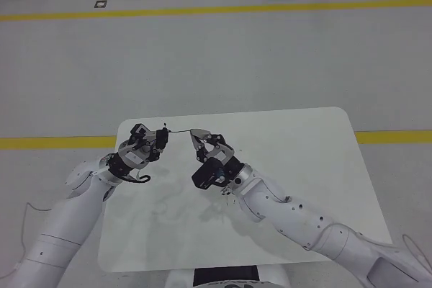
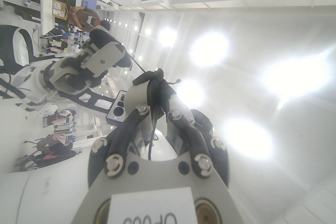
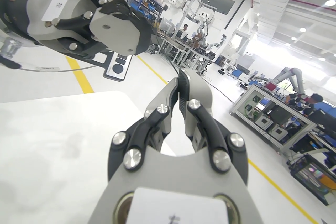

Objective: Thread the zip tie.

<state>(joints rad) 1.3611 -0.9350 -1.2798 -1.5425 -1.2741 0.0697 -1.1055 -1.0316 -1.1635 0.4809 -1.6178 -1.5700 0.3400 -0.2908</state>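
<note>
Two grippers are holding one zip tie between them.
The left gripper [image 2: 157, 76] is pinching one end of the thin black zip tie [image 1: 178, 131], fingers closed tight on it, with a short tip poking out past them. The right gripper [image 3: 180, 77] is clamping the other end, fingers pressed together. The strap is spanning the short gap between them, above the white table [image 1: 309, 144] near its far left corner.

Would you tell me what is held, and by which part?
A thin black plastic zip tie: left end effector grips one end, right end effector the other.
</note>
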